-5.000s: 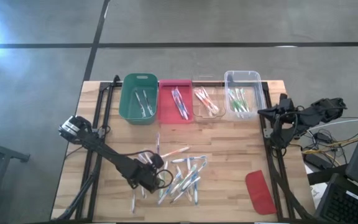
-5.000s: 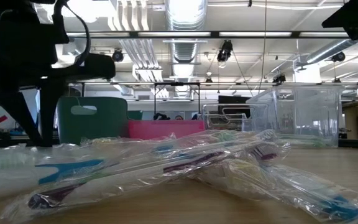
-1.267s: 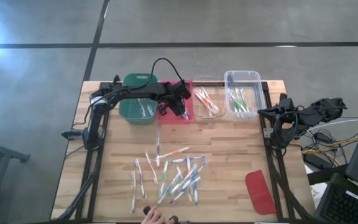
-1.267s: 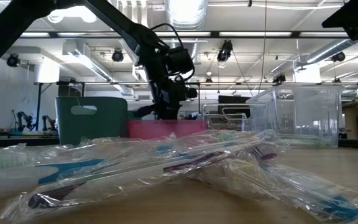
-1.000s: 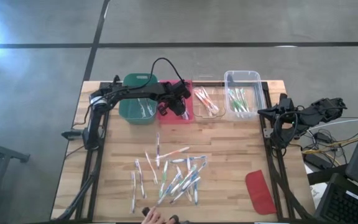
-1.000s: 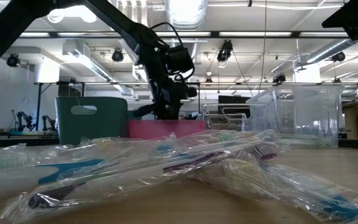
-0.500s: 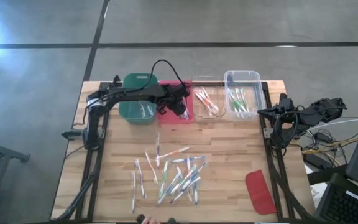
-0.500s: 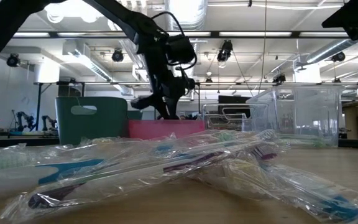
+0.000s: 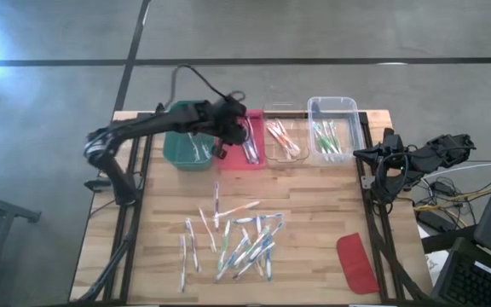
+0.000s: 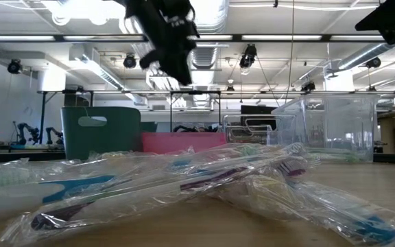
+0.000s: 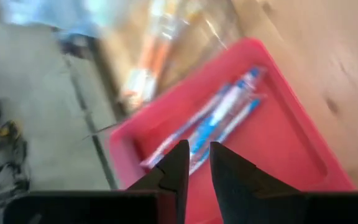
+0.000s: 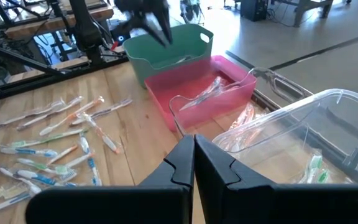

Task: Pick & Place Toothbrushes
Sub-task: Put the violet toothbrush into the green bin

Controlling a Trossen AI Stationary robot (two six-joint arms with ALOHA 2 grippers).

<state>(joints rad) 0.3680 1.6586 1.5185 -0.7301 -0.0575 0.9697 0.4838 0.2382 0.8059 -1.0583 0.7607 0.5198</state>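
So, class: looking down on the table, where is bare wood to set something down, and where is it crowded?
Bare wood: the band between the four bins and the toothbrush pile, and between the pile and the red lid. Crowded: the pile itself and the bin row, where the left claw hovers.

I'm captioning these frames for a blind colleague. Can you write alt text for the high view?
From above, the left gripper hangs over the red bin, one of four bins at the table's far edge. Loose toothbrushes lie scattered near the front, the right gripper waits at the right edge.
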